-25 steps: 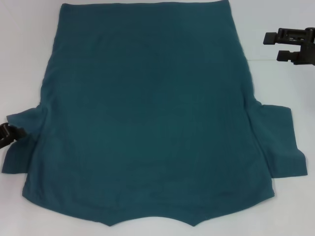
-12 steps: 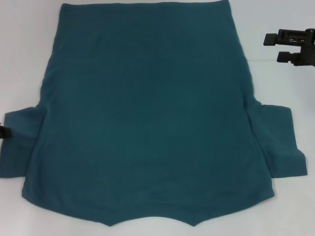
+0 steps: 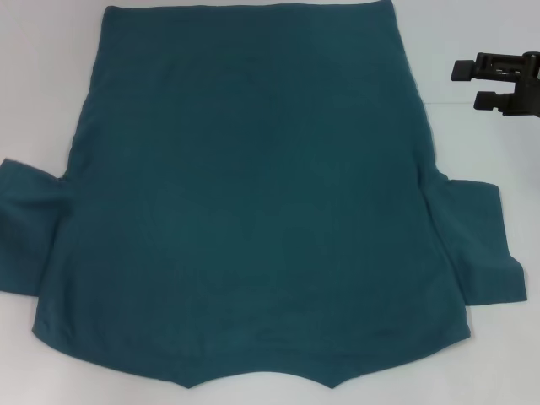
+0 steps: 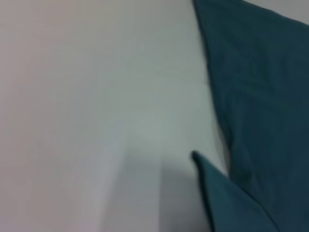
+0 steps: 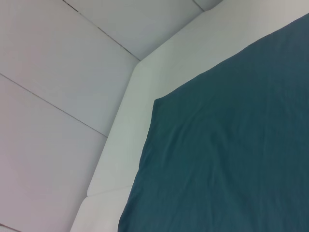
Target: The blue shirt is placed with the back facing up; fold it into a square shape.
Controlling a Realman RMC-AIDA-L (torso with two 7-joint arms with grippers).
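One blue shirt [image 3: 253, 194] is seen spread flat on the white tabletop [image 3: 42, 84], plain back upward, with no lettering showing. Its straight hem lies at the far edge of the head view, and the notched collar edge lies at the near edge. One short sleeve [image 3: 477, 240] is spread out flat at the shirt's right side, and the other sleeve [image 3: 25, 228] is spread at its left side, partly cut off by the frame edge. No fold has yet been made in the body of the shirt.

The right tool [image 3: 472, 84] is held above bare tabletop, well apart from the shirt's right edge and level with the far half of the garment; its two black fingers are seen parted, with nothing between them. In the right wrist view, a corner of the shirt [image 5: 231, 145] is shown lying on the tabletop [image 5: 145, 96].

The left tool is not seen in any view. In the left wrist view, only a side edge of the shirt [image 4: 260, 96] and the point of a sleeve [image 4: 222, 198] are shown against the tabletop [image 4: 96, 121].
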